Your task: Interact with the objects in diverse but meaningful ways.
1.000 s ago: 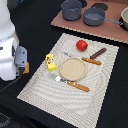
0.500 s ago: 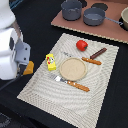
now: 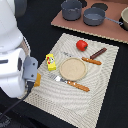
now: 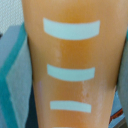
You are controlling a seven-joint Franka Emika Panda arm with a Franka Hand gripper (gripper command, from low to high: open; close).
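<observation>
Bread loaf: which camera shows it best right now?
The wrist view. The orange-yellow bread loaf fills that picture, its pale score marks clear, with grey gripper fingers at either side. The exterior view shows only a small orange corner of it beside the arm's grey end, at the striped mat's edge; the arm hides the rest.

The bread loaf (image 4: 70, 65) fills the wrist view; bare placemat (image 3: 107, 75) lies beyond the loaf.
</observation>
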